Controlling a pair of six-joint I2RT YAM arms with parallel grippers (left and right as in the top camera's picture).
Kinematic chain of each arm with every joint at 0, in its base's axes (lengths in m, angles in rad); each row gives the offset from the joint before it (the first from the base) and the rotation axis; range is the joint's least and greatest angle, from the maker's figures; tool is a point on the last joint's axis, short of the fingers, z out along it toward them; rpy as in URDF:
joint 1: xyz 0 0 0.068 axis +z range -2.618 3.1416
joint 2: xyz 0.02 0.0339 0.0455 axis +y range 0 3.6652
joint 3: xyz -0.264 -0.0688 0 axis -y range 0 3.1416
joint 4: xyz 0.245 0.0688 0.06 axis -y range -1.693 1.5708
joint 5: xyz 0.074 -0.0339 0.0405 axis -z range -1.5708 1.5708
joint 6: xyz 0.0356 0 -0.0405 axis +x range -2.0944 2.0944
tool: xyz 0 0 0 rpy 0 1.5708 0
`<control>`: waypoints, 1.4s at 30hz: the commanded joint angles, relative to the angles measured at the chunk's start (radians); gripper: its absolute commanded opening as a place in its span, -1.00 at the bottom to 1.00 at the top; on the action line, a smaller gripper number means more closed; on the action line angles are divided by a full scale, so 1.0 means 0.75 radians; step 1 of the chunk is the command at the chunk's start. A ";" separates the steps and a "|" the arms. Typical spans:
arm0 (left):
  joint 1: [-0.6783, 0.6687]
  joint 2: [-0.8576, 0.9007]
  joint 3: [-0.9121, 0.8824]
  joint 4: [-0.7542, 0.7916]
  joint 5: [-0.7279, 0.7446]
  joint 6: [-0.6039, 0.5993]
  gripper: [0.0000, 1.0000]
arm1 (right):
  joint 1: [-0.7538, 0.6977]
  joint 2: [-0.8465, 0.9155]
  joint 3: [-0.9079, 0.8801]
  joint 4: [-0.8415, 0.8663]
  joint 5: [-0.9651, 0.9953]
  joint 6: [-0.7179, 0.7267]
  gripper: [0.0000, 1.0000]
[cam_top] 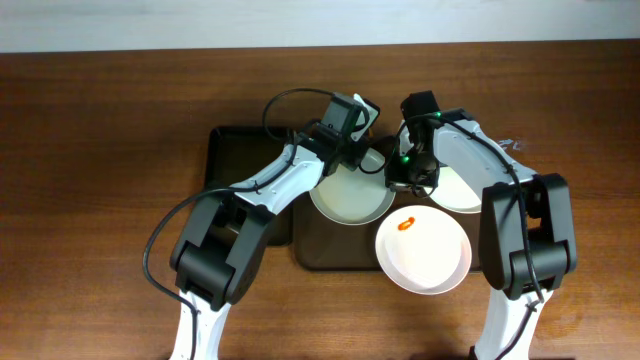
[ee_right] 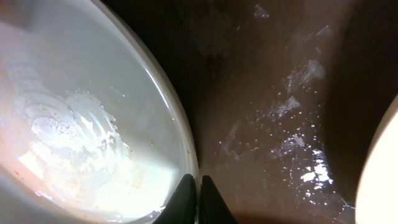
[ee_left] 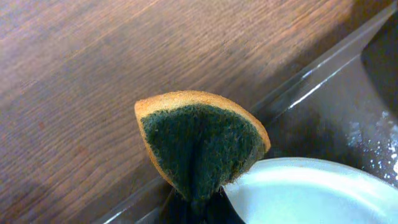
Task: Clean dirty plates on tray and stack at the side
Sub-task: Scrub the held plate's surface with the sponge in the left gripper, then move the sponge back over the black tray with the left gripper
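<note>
A white plate [cam_top: 350,197] lies in the dark tray [cam_top: 245,170]. My left gripper [cam_top: 362,148] is shut on a green scouring sponge with a yellow backing [ee_left: 199,143], held over the plate's far rim [ee_left: 311,193] by the tray's edge. My right gripper [cam_top: 402,172] is shut on that plate's right rim [ee_right: 186,155]. The plate's face [ee_right: 74,124] shows a soapy smear. A second white plate [cam_top: 423,250] with an orange scrap on it [cam_top: 405,224] sits at the tray's front right corner. A third plate [cam_top: 462,170] lies to the right under my right arm.
The tray's floor [ee_right: 280,118] is wet with droplets. A separate, bare dark tray lies to its left. Brown wooden table [cam_top: 100,150] surrounds the trays. An edge of another plate shows in the right wrist view [ee_right: 384,174].
</note>
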 commanded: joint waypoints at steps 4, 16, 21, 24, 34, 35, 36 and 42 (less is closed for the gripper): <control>0.008 0.015 -0.044 -0.021 -0.040 0.035 -1.00 | 0.007 0.004 -0.007 -0.010 0.002 -0.032 -0.92; 0.007 0.020 -0.078 -0.036 -0.452 0.063 -1.00 | 0.007 0.004 -0.007 -0.011 0.003 -0.032 -0.92; 0.007 -0.076 -0.078 -0.160 -0.615 0.066 -1.00 | 0.007 0.004 -0.007 -0.010 0.003 -0.032 -0.92; 0.007 -0.148 -0.078 -0.219 -0.615 0.065 -1.00 | 0.007 0.004 -0.007 -0.010 0.003 -0.032 -0.92; 0.112 -0.503 -0.078 -0.567 -0.477 -0.116 -1.00 | 0.007 0.004 -0.007 -0.014 0.003 -0.032 -0.91; 0.164 -0.504 -0.078 -0.656 -0.347 -0.149 -1.00 | 0.007 0.004 -0.007 -0.014 0.003 -0.032 -0.90; 0.211 -0.500 -0.079 -0.729 -0.233 -0.159 -1.00 | 0.007 0.004 -0.007 -0.014 0.003 -0.032 -0.90; 0.493 -0.434 -0.079 -0.948 0.132 -0.158 -1.00 | 0.008 0.004 -0.007 0.001 0.004 -0.032 -0.90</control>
